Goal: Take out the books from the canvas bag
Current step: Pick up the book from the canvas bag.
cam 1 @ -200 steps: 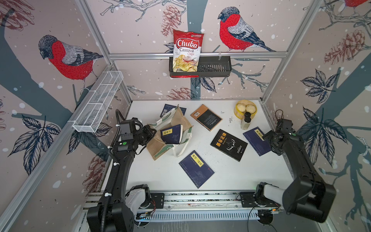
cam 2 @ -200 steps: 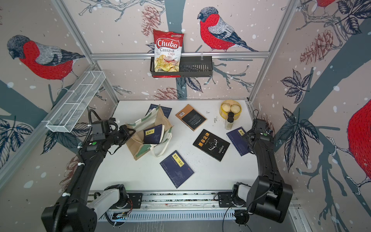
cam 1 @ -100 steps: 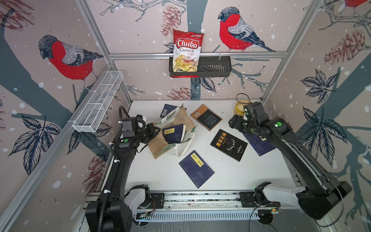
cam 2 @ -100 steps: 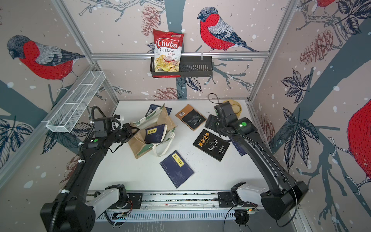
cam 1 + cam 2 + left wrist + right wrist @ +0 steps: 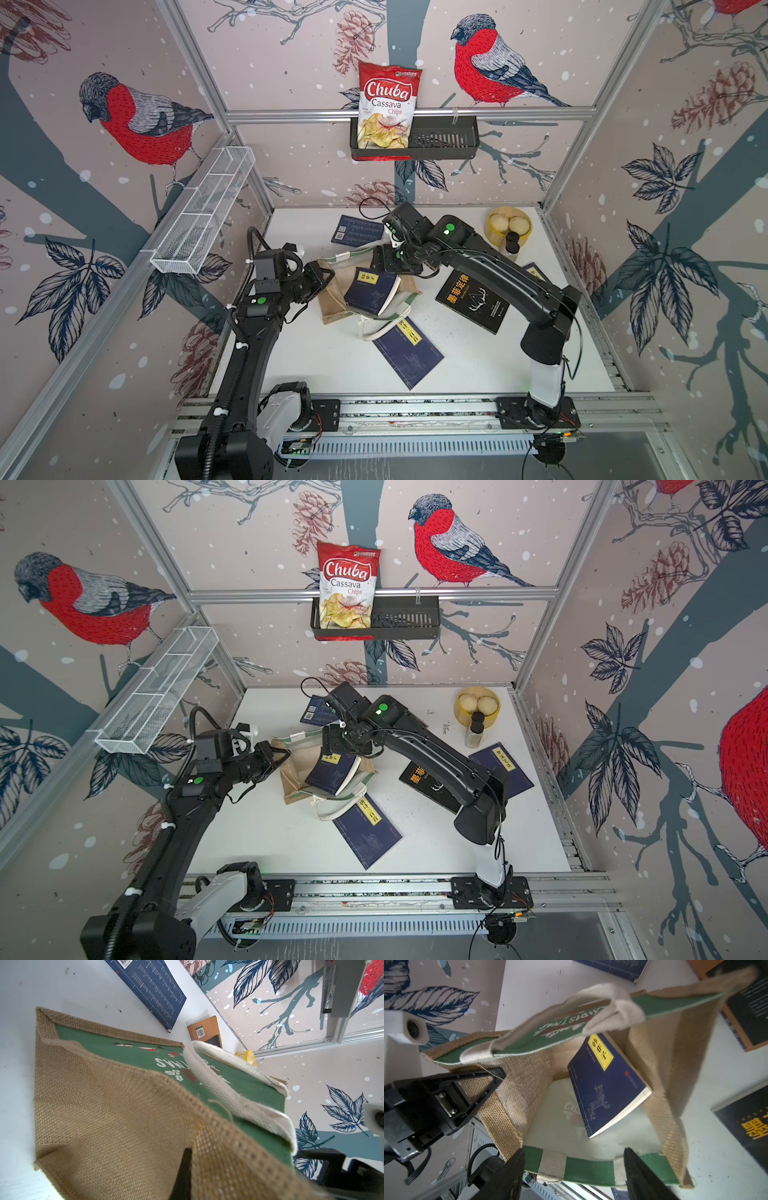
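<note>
Right gripper released over canvas bag mouth; left gripper clenches its wall; next: grasp navy book inside

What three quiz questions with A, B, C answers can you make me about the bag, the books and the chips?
1. Where is the chips bag?
A) in the black wall basket
B) on the floor
C) in a drawer

2. What colour is the label on the book inside the canvas bag?
A) red
B) yellow
C) white

3. What is the left hand doing?
A) holding a cup
B) hanging open in the air
C) pinching the canvas bag's edge

Answers:
1 A, it stands in the basket on the back wall.
2 B, the right wrist view shows a yellow strip on the navy cover.
3 C, it is shut on the bag's jute side.
</note>
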`<state>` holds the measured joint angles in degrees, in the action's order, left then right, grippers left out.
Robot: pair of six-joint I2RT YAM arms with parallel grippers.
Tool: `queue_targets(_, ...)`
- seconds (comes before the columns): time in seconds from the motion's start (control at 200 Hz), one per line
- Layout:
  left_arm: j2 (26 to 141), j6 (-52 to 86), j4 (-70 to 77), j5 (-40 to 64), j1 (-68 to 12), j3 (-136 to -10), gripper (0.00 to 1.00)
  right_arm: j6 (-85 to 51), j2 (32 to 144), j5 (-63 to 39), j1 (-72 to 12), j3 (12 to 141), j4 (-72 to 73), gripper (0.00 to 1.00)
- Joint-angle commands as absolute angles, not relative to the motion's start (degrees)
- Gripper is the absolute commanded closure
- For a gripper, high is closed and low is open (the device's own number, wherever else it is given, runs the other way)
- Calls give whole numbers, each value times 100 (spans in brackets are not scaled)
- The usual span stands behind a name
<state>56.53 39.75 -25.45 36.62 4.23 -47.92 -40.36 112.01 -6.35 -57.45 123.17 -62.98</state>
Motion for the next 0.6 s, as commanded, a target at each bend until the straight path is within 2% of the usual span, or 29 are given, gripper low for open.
queue_targets(0.0,5625,4264,-2082,3758,404,-4772,100,-3938,11276,-968,-5835,12325,-6724,25)
queue_targets(0.365,5569,4350,-2018,3763,377,-4570,100,-4289,10761,-1086,-5770,10662,-6398,23)
queue_targets(0.59,5574,4274,-2178,3831,343,-4665,100,-4473,10994,-1217,-5473,10678,-5882,21)
